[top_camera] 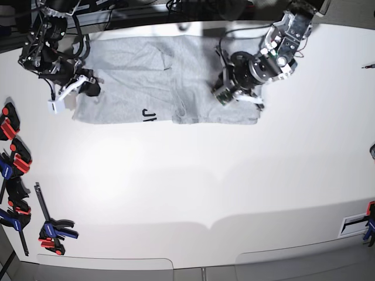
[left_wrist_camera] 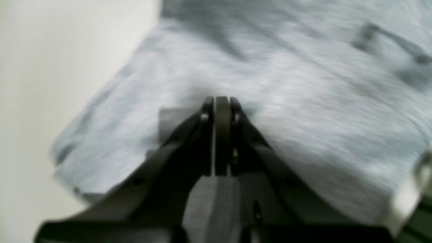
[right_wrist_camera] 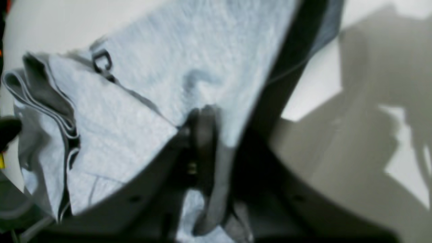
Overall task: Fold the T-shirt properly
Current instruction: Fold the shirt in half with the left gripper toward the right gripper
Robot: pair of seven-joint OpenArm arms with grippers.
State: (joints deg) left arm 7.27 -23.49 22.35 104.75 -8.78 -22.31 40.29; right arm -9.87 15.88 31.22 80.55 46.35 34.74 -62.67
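Observation:
The light grey T-shirt (top_camera: pixel 135 76) lies spread along the table's far side, with black lettering (top_camera: pixel 149 115) at its near edge. My right gripper (top_camera: pixel 91 89) is at the shirt's left end. In the right wrist view it (right_wrist_camera: pixel 202 111) is shut on a raised fold of the T-shirt (right_wrist_camera: pixel 141 111), and cloth shows between its fingers. My left gripper (top_camera: pixel 224 91) is over the shirt's right part. In the blurred left wrist view it (left_wrist_camera: pixel 221 100) is shut, tips against the T-shirt (left_wrist_camera: pixel 303 101). I cannot tell whether cloth is pinched there.
Several red, blue and black clamps (top_camera: pixel 12 134) lie along the white table's (top_camera: pixel 205 175) left edge, one more (top_camera: pixel 53 229) near the front left. Another clamp (top_camera: pixel 369 219) sits at the right edge. Cables run along the far edge.

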